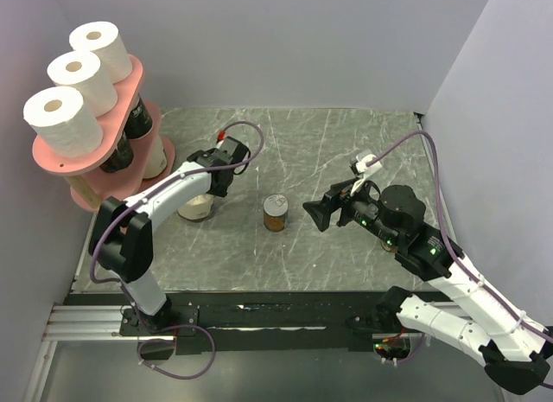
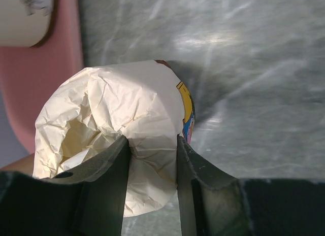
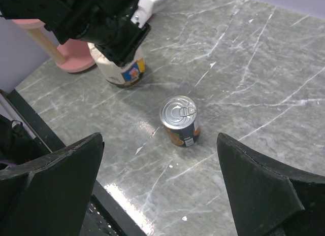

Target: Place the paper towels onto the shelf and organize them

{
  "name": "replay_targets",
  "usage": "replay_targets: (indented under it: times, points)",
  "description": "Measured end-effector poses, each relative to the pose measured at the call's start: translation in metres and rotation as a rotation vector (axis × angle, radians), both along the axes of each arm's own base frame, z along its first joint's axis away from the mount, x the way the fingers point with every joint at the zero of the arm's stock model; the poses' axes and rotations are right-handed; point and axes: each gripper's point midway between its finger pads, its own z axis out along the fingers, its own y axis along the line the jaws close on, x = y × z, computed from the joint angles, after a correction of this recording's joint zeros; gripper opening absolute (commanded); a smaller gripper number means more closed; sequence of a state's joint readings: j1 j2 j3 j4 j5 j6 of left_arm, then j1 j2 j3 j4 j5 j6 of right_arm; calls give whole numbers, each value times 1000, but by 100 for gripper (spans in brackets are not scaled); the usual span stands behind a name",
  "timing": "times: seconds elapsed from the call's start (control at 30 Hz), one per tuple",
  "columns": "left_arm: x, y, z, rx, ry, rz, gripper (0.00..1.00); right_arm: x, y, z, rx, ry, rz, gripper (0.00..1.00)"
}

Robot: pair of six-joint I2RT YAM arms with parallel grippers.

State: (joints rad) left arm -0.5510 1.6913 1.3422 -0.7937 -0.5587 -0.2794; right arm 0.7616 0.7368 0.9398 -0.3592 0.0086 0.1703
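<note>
The pink shelf (image 1: 130, 95) stands at the far left. Three white paper towel rolls (image 1: 76, 73) sit in a row on its top board. Two black-wrapped rolls (image 1: 138, 118) and a cream one (image 1: 155, 160) sit on lower boards. My left gripper (image 1: 214, 173) is shut on the top of a cream-wrapped roll (image 1: 195, 207) that stands on the table just right of the shelf. In the left wrist view both fingers (image 2: 190, 167) pinch the crinkled wrapping (image 2: 117, 119), one inside the core. My right gripper (image 1: 313, 213) is open and empty, right of the can.
A small brown tin can (image 1: 276, 213) stands mid-table; the right wrist view shows it (image 3: 180, 119) just ahead of the open fingers (image 3: 61, 180). The shelf's pink bottom board (image 2: 35, 83) lies close left of the held roll. Walls close in on the left and right.
</note>
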Motion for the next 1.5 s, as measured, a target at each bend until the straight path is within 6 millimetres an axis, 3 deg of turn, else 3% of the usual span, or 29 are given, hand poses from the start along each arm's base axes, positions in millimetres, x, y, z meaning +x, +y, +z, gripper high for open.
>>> replay_targets:
  times: [0.33,0.6,0.77,1.07,1.5]
  points:
    - [4,65,11,78,-52,143,40,-5,2,-1,6,1,29,100]
    - [4,97,15,105,-80,177,41,-7,4,-1,12,7,43,99]
    - [8,110,16,120,-93,202,43,-9,7,-1,14,14,59,99]
    - [19,135,14,223,-128,270,60,-13,9,15,36,3,78,100]
    - [19,138,20,261,-137,284,62,-19,2,18,42,9,74,99]
